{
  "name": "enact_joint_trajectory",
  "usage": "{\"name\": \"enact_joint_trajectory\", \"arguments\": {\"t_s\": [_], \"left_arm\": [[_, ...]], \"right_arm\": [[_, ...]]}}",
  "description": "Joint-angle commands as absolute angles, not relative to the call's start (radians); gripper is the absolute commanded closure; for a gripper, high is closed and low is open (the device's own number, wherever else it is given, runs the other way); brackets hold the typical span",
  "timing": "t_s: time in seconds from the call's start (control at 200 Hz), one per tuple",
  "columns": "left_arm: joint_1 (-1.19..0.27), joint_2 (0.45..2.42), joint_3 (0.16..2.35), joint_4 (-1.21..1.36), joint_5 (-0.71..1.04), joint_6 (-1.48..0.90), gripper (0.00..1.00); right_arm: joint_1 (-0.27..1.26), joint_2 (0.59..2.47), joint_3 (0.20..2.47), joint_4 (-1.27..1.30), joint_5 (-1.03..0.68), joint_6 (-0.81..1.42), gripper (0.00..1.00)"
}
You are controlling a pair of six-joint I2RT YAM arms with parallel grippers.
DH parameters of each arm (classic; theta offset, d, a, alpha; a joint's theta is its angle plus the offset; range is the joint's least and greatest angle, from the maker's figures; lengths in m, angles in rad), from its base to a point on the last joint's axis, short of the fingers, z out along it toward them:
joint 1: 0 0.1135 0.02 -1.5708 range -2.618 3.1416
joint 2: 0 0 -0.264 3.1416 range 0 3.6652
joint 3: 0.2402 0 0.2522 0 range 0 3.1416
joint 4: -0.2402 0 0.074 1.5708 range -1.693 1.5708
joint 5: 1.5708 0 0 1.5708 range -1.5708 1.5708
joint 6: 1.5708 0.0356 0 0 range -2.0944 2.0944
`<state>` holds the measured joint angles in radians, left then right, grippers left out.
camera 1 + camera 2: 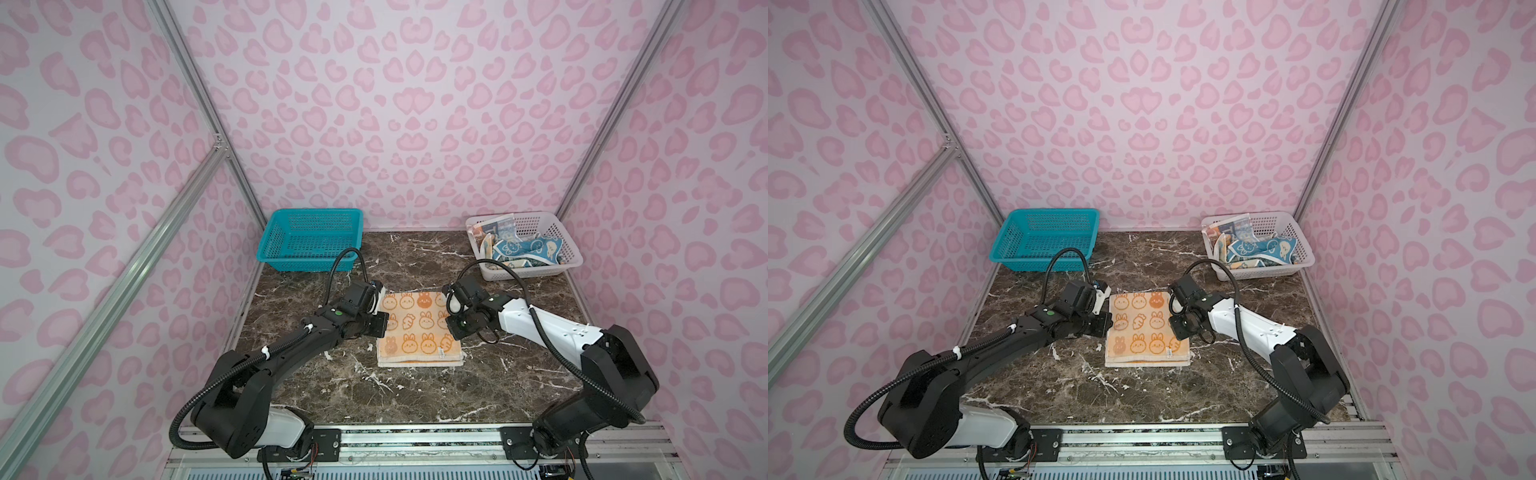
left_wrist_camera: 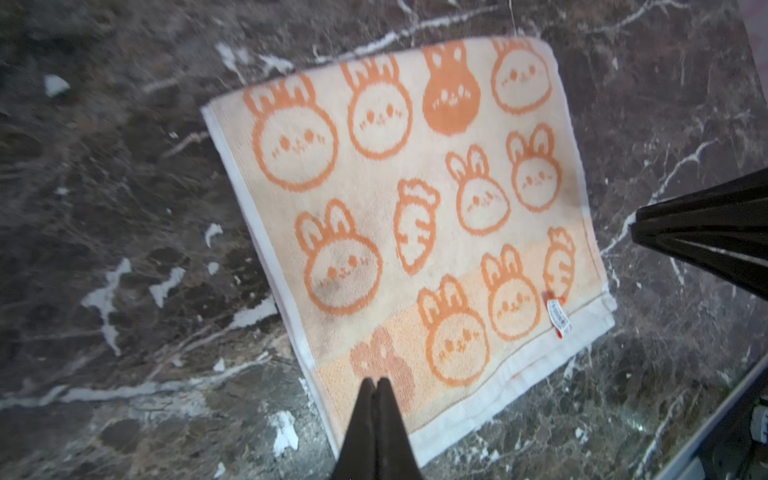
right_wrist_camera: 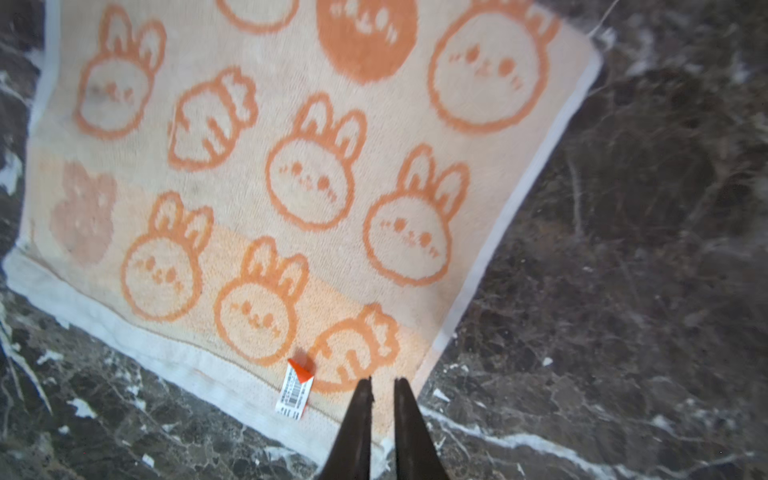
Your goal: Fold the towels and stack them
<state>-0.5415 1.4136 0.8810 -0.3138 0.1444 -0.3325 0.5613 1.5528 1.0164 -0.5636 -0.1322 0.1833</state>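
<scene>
Left wrist: left tool (image 2: 376, 380) pressed together over orange towel (image 2: 395, 208) corner; right tool (image 3: 382, 380) parted.

teal mesh basket (image 1: 291, 258) back left on dark marble worktop (image 1: 415, 257), white mesh basket (image 1: 540, 269) back right, pink spotted walls (image 1: 395, 104) around

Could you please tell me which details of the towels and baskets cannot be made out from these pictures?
Towels in the white basket: top views; bunched and partly behind its wall, so their count is unclear.
Layers under the orange towel: every view; its top layer covers them.
Print on the tag: wrist views; blurred and too small.
</scene>
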Motion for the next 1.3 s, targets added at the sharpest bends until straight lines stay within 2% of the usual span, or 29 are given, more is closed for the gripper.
{"name": "enact_joint_trajectory", "arguments": {"t_s": [0.0,0.175,0.35,0.47,0.57,0.68,0.86,1.09,1.295], "left_arm": [[-0.51,1.45,0.944,-0.32,0.037,-0.385,0.97],[-0.396,1.576,1.056,-0.318,0.189,-0.418,0.97],[-0.34,1.701,1.156,-0.326,0.284,-0.413,0.97],[-0.33,1.779,1.209,-0.342,0.331,-0.394,0.89],[-0.328,1.826,1.231,-0.343,0.337,-0.396,0.83],[-0.323,1.872,1.249,-0.345,0.349,-0.394,0.75],[-0.316,1.942,1.279,-0.362,0.353,-0.394,0.72],[-0.303,1.997,1.308,-0.368,0.355,-0.391,0.73],[-0.298,2.015,1.325,-0.376,0.363,-0.388,0.72]], "right_arm": [[0.509,1.558,1.032,-0.475,-0.127,0.253,0.81],[0.391,1.589,1.048,-0.363,-0.177,0.361,0.76],[0.358,1.678,1.104,-0.336,-0.191,0.397,0.74],[0.349,1.731,1.116,-0.309,-0.2,0.436,0.71],[0.341,1.76,1.114,-0.275,-0.2,0.463,0.65],[0.326,1.79,1.114,-0.23,-0.225,0.497,0.64],[0.321,1.869,1.173,-0.224,-0.265,0.509,0.66],[0.321,1.944,1.236,-0.253,-0.293,0.515,0.69],[0.321,1.952,1.239,-0.285,-0.273,0.516,0.66]]}}
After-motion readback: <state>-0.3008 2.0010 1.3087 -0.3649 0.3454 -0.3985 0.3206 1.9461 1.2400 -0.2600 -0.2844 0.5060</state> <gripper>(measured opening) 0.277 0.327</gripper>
